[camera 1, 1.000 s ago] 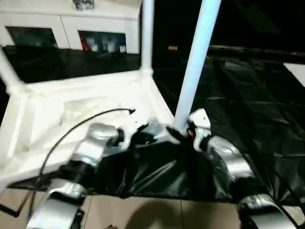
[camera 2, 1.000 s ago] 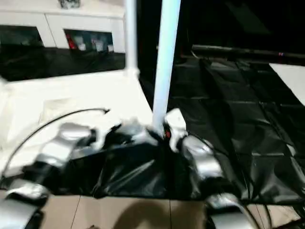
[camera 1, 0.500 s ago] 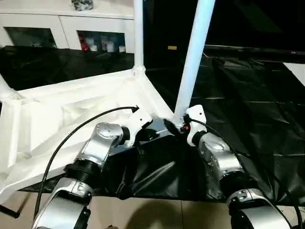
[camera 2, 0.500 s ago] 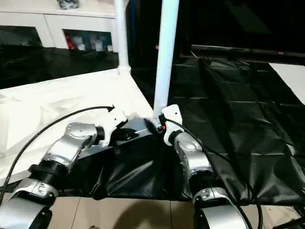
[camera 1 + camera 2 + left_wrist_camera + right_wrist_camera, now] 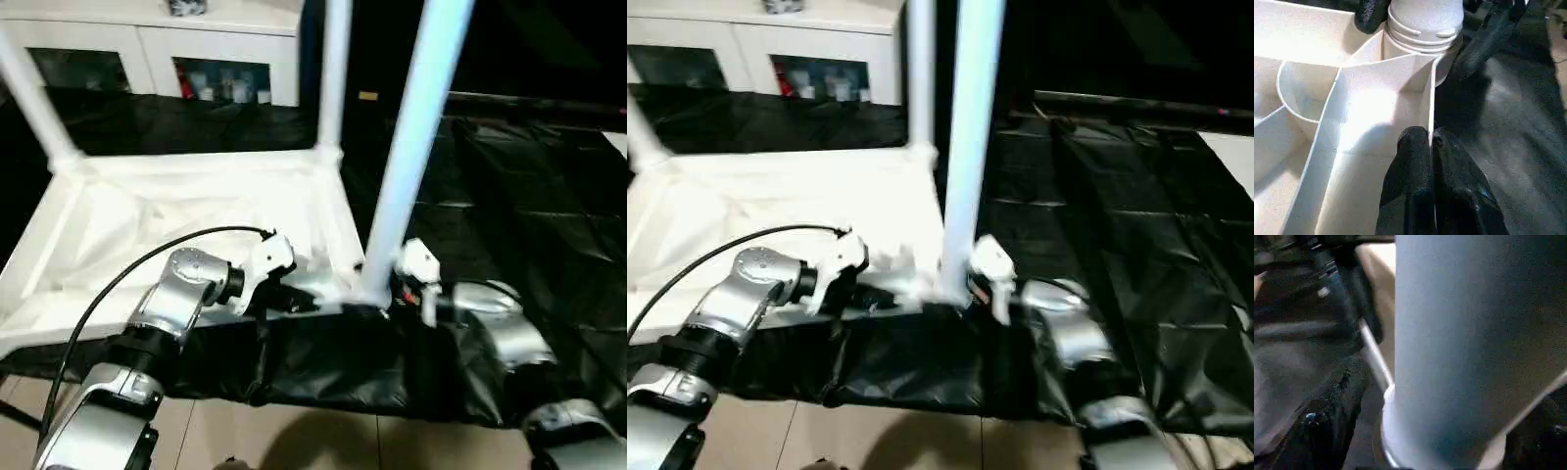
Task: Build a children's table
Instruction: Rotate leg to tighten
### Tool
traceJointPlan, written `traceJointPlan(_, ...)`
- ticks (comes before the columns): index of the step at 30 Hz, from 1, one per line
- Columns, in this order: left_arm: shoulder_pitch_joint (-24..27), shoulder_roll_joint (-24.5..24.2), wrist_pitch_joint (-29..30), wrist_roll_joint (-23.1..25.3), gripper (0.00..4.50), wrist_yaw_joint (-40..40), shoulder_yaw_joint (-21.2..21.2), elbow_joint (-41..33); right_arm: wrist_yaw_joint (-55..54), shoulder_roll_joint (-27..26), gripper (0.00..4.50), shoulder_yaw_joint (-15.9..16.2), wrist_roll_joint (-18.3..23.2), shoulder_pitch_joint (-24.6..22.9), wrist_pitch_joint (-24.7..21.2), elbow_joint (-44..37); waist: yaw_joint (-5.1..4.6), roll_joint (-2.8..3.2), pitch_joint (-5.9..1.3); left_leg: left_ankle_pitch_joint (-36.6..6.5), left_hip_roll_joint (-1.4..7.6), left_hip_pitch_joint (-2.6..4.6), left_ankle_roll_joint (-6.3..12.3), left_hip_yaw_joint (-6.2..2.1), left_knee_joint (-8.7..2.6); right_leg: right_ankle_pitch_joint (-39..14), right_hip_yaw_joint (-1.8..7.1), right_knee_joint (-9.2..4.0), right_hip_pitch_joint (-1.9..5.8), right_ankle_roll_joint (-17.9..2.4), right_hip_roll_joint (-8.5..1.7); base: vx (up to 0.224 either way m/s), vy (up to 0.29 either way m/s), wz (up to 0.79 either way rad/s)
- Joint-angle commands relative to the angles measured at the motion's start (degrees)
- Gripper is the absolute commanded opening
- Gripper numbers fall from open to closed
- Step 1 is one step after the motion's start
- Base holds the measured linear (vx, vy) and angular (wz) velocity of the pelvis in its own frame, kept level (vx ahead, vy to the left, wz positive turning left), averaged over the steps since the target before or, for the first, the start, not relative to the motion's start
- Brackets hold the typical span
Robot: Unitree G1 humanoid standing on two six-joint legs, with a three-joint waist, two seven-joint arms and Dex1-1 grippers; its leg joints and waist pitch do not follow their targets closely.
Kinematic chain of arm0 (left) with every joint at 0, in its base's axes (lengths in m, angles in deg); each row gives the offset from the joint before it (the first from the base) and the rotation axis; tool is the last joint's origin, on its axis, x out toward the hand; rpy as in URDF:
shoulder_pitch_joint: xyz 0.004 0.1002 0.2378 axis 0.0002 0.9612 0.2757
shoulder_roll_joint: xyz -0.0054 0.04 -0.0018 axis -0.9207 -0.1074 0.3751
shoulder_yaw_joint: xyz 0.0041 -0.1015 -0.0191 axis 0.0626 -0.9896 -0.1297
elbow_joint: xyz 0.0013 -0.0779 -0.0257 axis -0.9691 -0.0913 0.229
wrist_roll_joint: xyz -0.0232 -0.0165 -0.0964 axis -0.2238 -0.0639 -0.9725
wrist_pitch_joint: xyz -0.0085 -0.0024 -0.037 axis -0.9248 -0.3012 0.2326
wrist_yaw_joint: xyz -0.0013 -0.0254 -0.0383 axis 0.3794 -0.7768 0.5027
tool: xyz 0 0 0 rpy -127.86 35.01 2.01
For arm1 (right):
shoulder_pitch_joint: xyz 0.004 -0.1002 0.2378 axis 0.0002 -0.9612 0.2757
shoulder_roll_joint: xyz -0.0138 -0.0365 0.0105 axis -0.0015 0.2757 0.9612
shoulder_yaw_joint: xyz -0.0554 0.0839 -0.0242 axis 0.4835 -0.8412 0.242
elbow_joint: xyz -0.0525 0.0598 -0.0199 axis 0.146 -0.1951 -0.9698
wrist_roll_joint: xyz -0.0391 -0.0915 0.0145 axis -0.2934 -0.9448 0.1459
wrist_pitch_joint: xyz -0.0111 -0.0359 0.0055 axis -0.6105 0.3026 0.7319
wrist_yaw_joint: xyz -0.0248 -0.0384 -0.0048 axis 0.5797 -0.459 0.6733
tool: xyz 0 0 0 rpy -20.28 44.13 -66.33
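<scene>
The children's table (image 5: 196,211) lies upside down on the black-covered bench (image 5: 549,225), its underside ribs facing up and legs rising from three corners. The left hand (image 5: 1431,147) is pinched closed on the thin side rim of the table, just short of the corner socket (image 5: 1422,36); a half second ago it gripped the same edge, and the top has turned with the hand. A black cable (image 5: 147,259) loops from that wrist over the table's underside, near the hand.

Just beyond the left hand, the near leg (image 5: 416,147) stands in that socket. The right hand (image 5: 387,294), beside the leg's foot on the far side from the left, now has its fingers spread wide around the leg, where a second ago they were closer in. That release suggests the leg is judged seated, though whether it is fully home I cannot tell.

Further off, well beyond both hands, a white cabinet (image 5: 147,49) stands behind the bench. The upright leg between the hands is the main obstacle to any move across.
</scene>
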Motion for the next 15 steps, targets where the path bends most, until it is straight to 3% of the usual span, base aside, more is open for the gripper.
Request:
traceJointPlan(1, -1.6, 1.6, -0.1, -3.7, 0.00, 1.8, 0.7, -1.0, 6.9, -1.0, 3.90, 5.3, 0.2, -0.8, -0.8, -1.9, 0.07, -0.76, -2.75, -15.4, 1.78, 0.32, 3.30, -0.47, -3.55, -15.2, 2.28, -4.25, 2.53, -12.1, -2.97, 0.000, 0.000, 0.00)
traceJointPlan(6, -1.3, 0.2, 0.1, -4.2, 0.00, 4.3, 0.9, -1.4, 11.2, -0.3, 3.51, 6.8, 0.1, -1.0, -1.3, -2.5, 0.41, -0.97, -2.82, -14.2, 1.78, 0.29, 3.13, -0.53, -3.50, -15.3, 2.31, -4.06, 2.43, -11.8, -3.01, 0.000, 0.000, 0.00)
traceJointPlan(15, -0.3, -1.3, 0.5, -4.4, 0.00, 7.0, 1.1, -2.3, 13.1, -0.5, 2.98, 7.1, 0.9, -1.2, -1.9, -3.4, 0.52, -0.80, -2.83, -13.6, 1.77, 0.27, 3.18, -0.53, -3.49, -14.0, 2.29, -3.90, 2.48, -12.3, -3.01, 0.000, 0.000, 0.00)
